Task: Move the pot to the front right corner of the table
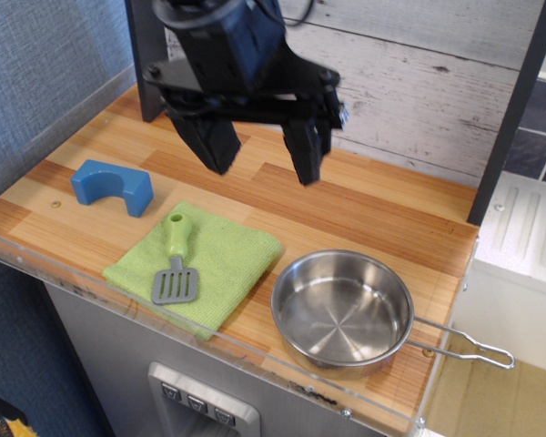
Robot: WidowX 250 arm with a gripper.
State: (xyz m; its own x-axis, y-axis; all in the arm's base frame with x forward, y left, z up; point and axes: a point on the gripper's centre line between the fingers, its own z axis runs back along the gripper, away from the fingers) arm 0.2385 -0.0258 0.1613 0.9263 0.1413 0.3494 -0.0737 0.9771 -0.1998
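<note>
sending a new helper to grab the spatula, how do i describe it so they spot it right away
On the wooden table, find the green cloth near the front edge, left of the pot. The spatula lies on it: green handle, grey slotted blade, the only utensil there.

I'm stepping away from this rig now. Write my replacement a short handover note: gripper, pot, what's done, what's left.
Gripper: open, empty, raised above the middle of the table, clear of everything.
Pot: upright and empty at the front right corner, close to the acrylic rim, its wire handle sticking out past the right edge.
Others: spatula lies on the green cloth left of the pot; blue block sits further left.
Done: the pot appears placed and released.
Left: probably nothing beyond confirming the spot and parking the arm.
</note>
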